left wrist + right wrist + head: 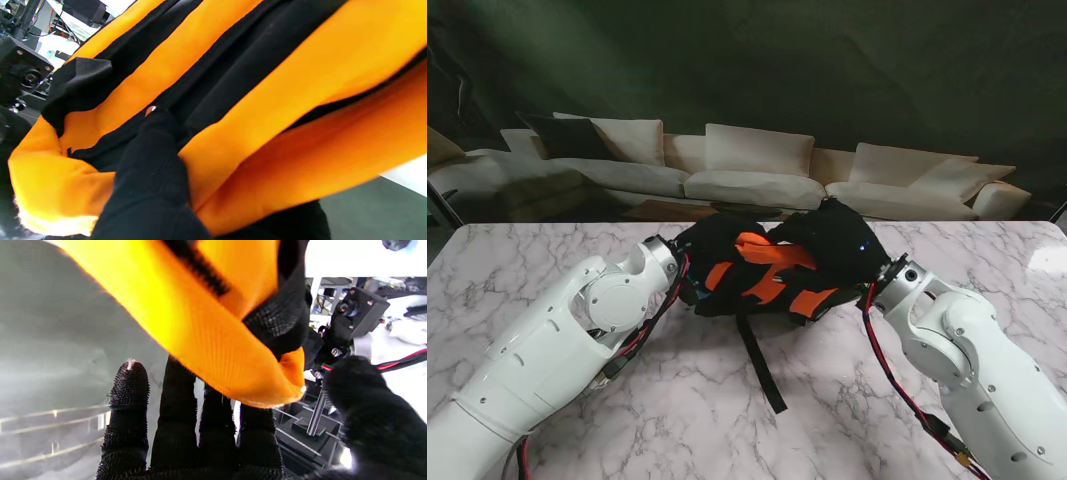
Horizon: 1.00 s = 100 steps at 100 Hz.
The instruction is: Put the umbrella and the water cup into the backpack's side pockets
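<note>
Backpack (777,262), black w/ orange panels, lies mid-worktop (727,420) between both arms. Left hand (150,173) presses fabric, right hand (186,426) spread beneath an orange fold; grip on either: cannot tell. Umbrella, cup not visible. Best: lift evenly, keep side pockets reachable.

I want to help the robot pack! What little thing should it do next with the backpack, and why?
Probably steady the backpack and turn it until a side pocket shows. Both the left hand and right hand are on its orange fabric, but no pocket, umbrella or cup is visible.
</note>
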{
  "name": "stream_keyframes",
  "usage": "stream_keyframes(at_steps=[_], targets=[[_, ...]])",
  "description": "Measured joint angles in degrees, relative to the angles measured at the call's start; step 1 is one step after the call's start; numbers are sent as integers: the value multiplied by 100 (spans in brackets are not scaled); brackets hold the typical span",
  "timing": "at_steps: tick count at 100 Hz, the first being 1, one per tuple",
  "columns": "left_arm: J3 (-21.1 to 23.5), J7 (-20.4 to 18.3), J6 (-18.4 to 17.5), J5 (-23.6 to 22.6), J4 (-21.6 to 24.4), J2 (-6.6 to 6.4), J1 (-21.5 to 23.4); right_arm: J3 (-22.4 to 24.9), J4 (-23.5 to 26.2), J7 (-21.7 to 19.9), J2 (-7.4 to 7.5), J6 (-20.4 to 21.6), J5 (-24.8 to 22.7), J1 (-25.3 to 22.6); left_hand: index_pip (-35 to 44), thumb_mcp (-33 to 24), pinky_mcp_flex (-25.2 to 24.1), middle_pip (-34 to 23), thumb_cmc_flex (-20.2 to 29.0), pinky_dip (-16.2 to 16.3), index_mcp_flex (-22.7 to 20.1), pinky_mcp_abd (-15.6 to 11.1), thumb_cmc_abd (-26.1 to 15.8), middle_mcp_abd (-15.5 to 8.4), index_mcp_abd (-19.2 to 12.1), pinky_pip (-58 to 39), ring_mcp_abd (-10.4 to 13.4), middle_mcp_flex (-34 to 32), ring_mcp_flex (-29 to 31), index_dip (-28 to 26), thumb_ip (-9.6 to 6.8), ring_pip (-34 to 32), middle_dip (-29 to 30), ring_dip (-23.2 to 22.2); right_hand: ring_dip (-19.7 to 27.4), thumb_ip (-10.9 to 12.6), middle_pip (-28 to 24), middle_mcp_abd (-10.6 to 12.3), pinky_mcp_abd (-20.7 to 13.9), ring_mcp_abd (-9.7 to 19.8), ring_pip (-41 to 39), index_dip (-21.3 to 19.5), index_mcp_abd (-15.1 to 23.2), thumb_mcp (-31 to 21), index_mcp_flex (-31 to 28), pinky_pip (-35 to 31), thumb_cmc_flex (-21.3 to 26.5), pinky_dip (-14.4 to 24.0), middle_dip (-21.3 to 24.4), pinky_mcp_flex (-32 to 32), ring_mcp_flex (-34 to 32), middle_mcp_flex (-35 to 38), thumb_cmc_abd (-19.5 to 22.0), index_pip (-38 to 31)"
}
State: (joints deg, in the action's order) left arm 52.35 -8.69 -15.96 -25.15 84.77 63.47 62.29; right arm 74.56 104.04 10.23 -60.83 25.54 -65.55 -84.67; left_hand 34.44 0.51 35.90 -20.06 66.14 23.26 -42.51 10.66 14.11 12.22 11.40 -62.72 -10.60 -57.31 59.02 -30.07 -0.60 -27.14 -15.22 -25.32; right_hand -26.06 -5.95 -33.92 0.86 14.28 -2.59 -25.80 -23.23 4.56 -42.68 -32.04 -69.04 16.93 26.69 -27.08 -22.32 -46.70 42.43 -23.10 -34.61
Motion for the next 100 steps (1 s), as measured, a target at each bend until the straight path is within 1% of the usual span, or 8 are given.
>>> stream_keyframes(at_steps=[7,16,29,49,68,84,92,100], targets=[[23,-36,5,21,1,1,6,197,163,213,-8,7,-258,-226,25,-98,40,0,2,0,0,1,0,-1,-2,-9,4,-5,43,13,0,0,0,5,396,1,289,-211,138,-202,529,-1,-127,224,562,394,-270,-103,460,371,569,-785,4,491],[45,-59,23,23,5,1,16,396,349,396,-16,3,-158,-483,40,-166,81,0,6,0,0,5,0,-1,-2,-68,12,-15,74,13,0,0,0,5,872,1,556,-443,242,-460,1091,251,-403,620,1153,923,-878,-315,969,787,1128,-1506,16,1167],[54,-98,39,29,12,-2,21,700,523,469,-50,-48,-90,-777,59,-220,116,-4,6,0,1,5,0,-32,-2,-150,27,-70,130,14,0,-1,-1,5,1175,1,834,-721,330,-642,1449,530,-857,369,1421,1399,-1775,-564,1234,1094,1498,-1955,11,1608],[70,-183,-12,52,13,-15,21,855,511,275,-15,-517,-216,-986,74,-222,116,-4,63,0,2,6,0,-34,-3,-153,27,-71,131,15,0,-1,-1,5,1428,-57,1191,-975,374,-767,1667,624,-1308,270,1646,1704,-2065,-774,1396,1243,1673,-2345,-69,2012],[104,-230,-46,65,23,-35,44,548,-151,-124,41,-619,214,-649,87,-223,116,-4,64,0,2,6,0,-34,-4,-153,28,-71,132,16,0,-1,-1,5,1445,-105,1369,-1005,374,-753,1733,673,-1395,68,2029,1790,-2156,-845,1475,1172,1699,-2480,-357,2266],[115,-245,-87,112,25,-41,62,86,-579,15,54,-793,209,-272,91,-223,116,-4,71,0,2,9,0,-34,-4,-157,28,-71,132,16,0,-2,-1,6,1129,-105,692,-873,285,-411,1249,-32,-1383,194,2108,947,-720,-427,1189,359,905,-2458,-737,1959],[143,-273,-112,140,28,-49,86,-79,-749,187,35,-797,331,-118,92,-224,116,-4,122,0,3,13,0,-34,-4,-158,28,-71,132,16,0,-2,-1,9,623,3,-10,-593,-166,-58,555,-547,-1115,798,1766,260,335,-57,889,-338,169,-1830,-734,1242],[154,-300,-133,156,34,-62,101,-123,-775,116,-12,-797,749,-63,92,-224,116,-4,123,0,4,13,0,-34,-4,-210,28,-71,132,18,0,-2,-1,9,187,129,-626,-504,-370,73,-123,-828,-920,1439,1138,-185,1179,101,613,-917,-405,-1033,-617,455]])
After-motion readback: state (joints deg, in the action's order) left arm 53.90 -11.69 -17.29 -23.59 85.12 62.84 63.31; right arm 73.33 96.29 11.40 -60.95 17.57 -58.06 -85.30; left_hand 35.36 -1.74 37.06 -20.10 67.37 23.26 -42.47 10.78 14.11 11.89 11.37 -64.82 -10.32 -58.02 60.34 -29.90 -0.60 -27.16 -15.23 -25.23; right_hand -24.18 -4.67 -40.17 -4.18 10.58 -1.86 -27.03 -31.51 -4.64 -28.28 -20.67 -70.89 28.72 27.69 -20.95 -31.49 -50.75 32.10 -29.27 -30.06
